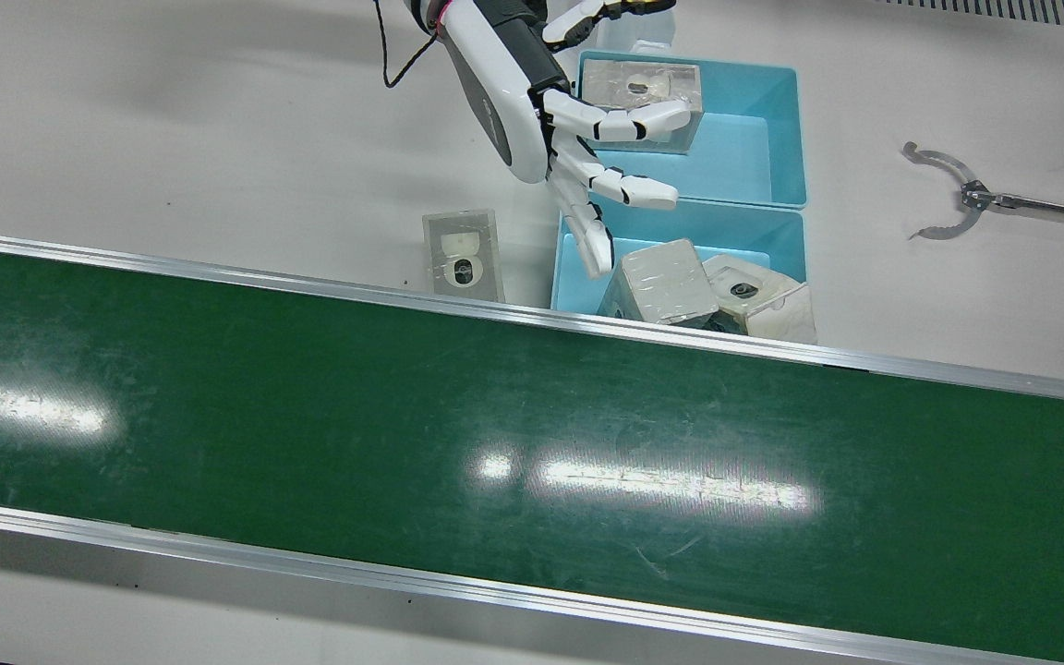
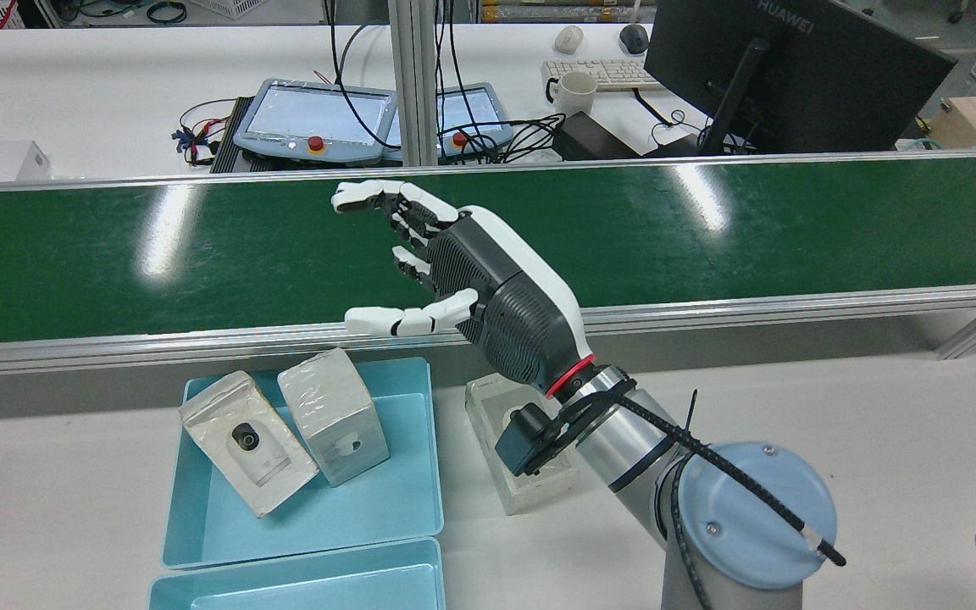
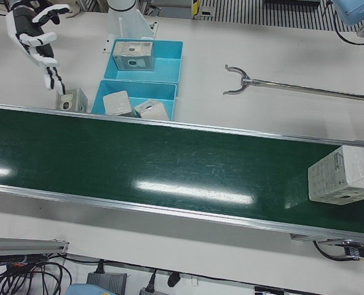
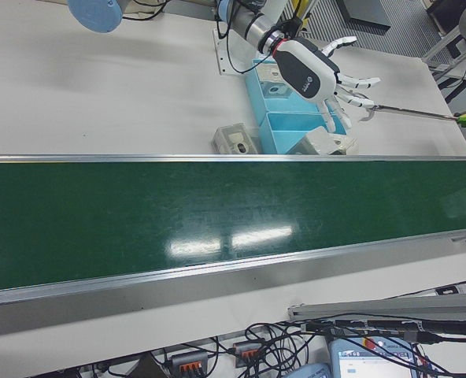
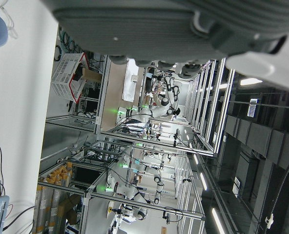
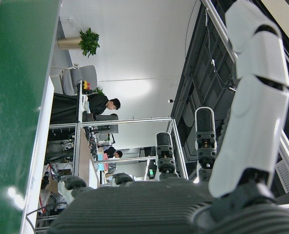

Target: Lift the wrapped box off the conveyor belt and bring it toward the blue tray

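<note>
The wrapped box (image 3: 343, 175) lies on the green conveyor belt (image 3: 170, 166) at its far end, seen only in the left-front view. My right hand (image 1: 578, 139) is open and empty, fingers spread, hovering over the table by the left edge of the blue trays, far from that box. It also shows in the rear view (image 2: 454, 280) and the right-front view (image 4: 327, 75). The near blue tray (image 1: 578, 272) holds two wrapped boxes (image 1: 666, 282). The far blue tray (image 1: 744, 157) holds one box (image 1: 643, 88). My left hand (image 5: 183, 29) shows only as its palm in its own view.
Another wrapped box (image 1: 463, 254) stands on the table left of the near tray, by the belt's rail. A metal grabber tool (image 1: 948, 194) lies on the table right of the trays. The belt (image 1: 403, 416) spans the whole front view.
</note>
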